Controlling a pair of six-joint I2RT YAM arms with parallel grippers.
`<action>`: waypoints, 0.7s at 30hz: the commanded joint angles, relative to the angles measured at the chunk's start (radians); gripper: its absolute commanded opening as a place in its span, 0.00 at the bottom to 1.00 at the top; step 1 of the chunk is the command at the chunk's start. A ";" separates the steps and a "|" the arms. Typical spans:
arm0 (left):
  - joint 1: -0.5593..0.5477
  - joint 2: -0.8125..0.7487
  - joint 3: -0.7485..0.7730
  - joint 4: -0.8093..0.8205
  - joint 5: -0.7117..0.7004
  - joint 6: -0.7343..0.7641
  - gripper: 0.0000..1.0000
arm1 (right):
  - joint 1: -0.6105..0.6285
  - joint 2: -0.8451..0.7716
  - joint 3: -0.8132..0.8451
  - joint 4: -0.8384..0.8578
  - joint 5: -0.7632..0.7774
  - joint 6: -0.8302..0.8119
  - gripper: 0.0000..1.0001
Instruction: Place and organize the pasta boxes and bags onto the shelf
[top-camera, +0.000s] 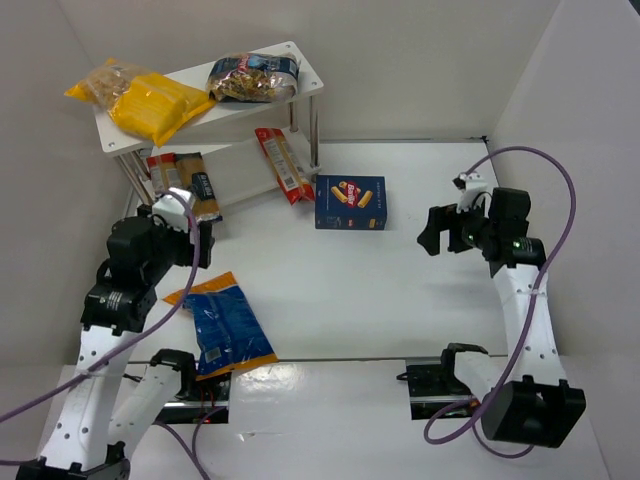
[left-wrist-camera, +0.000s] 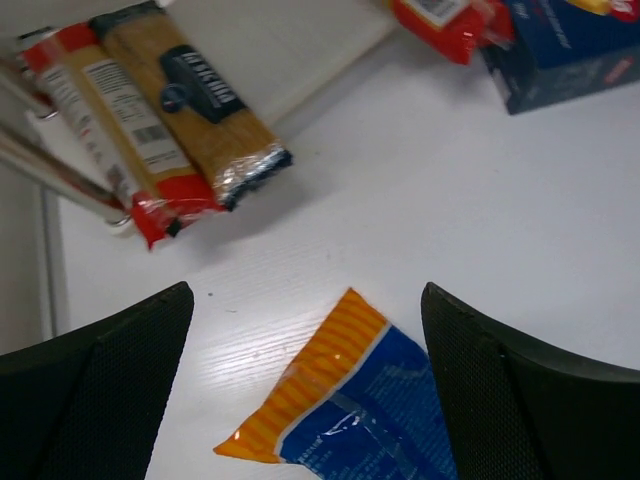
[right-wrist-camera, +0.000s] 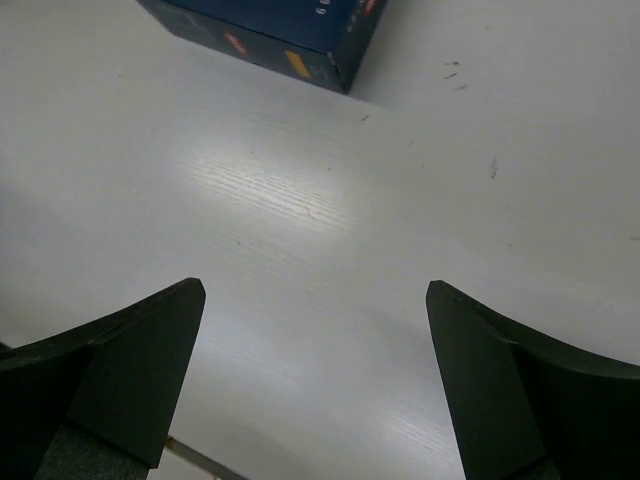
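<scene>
The white two-tier shelf (top-camera: 305, 75) stands at the back left. Its top board holds yellow bags (top-camera: 150, 105) and a dark-blue bag (top-camera: 250, 78). On the lower board lie a golden spaghetti pack (top-camera: 197, 183) (left-wrist-camera: 190, 100) and red-and-white packs (top-camera: 283, 165) (left-wrist-camera: 110, 130). A dark-blue pasta box (top-camera: 350, 202) (right-wrist-camera: 290, 30) lies flat on the table. A blue bag with an orange end (top-camera: 222, 325) (left-wrist-camera: 330, 390) lies near the left arm. My left gripper (top-camera: 198, 245) (left-wrist-camera: 305, 295) is open above the bag's orange end. My right gripper (top-camera: 432, 232) (right-wrist-camera: 315, 290) is open and empty, right of the box.
White walls close in the table on the left, back and right. The shelf's silver posts (left-wrist-camera: 50, 170) stand close to my left gripper. Purple cables loop from both arms. Bare table (top-camera: 400, 290) lies between the box and my right arm.
</scene>
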 joint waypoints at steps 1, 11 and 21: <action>0.082 0.020 -0.016 0.030 -0.055 -0.060 1.00 | -0.021 -0.076 -0.042 0.086 0.079 0.048 1.00; 0.308 -0.041 -0.016 0.021 -0.026 -0.060 1.00 | -0.156 -0.349 -0.135 0.174 0.154 0.058 1.00; 0.411 -0.051 -0.016 0.001 0.058 -0.020 1.00 | -0.194 -0.401 -0.146 0.183 0.145 0.048 1.00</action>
